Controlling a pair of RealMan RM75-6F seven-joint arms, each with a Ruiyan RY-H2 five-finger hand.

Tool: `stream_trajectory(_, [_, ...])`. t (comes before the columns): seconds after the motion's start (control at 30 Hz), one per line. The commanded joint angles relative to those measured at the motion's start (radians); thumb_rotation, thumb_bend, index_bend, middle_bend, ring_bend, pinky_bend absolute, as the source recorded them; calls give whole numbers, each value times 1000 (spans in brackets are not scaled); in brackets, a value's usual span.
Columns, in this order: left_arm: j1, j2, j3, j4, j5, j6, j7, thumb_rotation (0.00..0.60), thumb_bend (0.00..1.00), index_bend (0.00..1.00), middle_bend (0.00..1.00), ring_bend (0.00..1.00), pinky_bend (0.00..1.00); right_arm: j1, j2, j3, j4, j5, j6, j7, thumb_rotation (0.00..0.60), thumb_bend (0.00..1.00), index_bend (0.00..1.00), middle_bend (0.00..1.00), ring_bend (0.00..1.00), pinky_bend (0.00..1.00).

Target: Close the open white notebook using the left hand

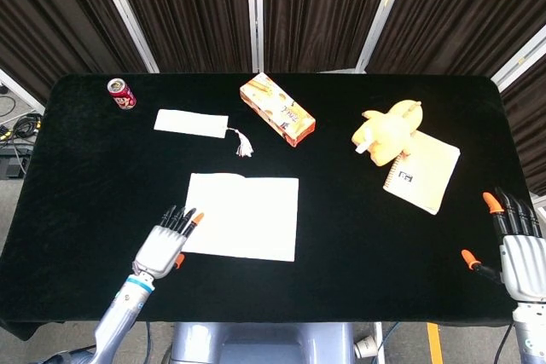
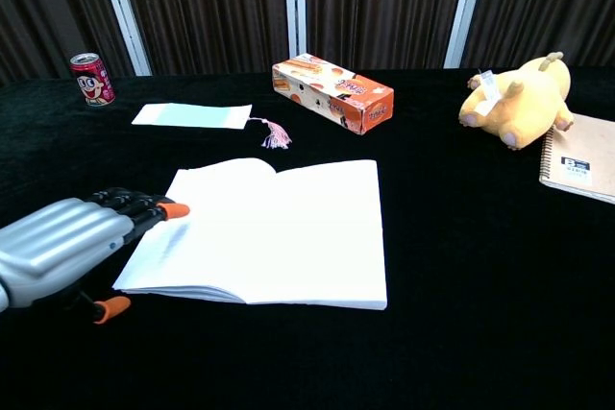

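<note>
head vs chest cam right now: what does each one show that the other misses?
Head view only: the right hand, open at the table's right edge, plus the full outline of the black table and the spiral notepad uncropped.

Chest view only: the stacked page edges along the near side of the open white notebook, the cartoon face on the red can, and the left hand up close, with a fingertip at the notebook's left edge.

Both: notebook, left hand, can, bookmark with tassel, orange box, yellow plush toy.
</note>
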Motion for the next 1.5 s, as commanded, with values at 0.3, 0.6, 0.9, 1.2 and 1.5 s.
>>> stream_trajectory(0.3, [-33,-81,3,76,9,16,27,600,332,0,0,0,0,-5,20,-2,-20,-14,8,59,600,66,50,0,0,0])
stream_trajectory(0.6, [-41,-148,14,179,86,98,-16,600,782,0,0,0,0,-11,28,-4,-30,-27,22,85,600,66,50,0,0,0])
stream_trajectory(0.9, [-65,-158,30,214,270,255,-81,600,808,0,0,0,0,-10,27,-6,-33,-29,18,80,600,66,50,0,0,0])
stream_trajectory(1.2, [-72,-137,20,162,275,252,-36,600,804,0,0,0,0,-13,29,-6,-35,-29,22,85,600,66,50,0,0,0])
stream_trajectory(1.5, [-73,-141,-7,145,310,316,-33,600,405,0,0,0,0,-13,32,-5,-37,-25,18,89,600,66,50,0,0,0])
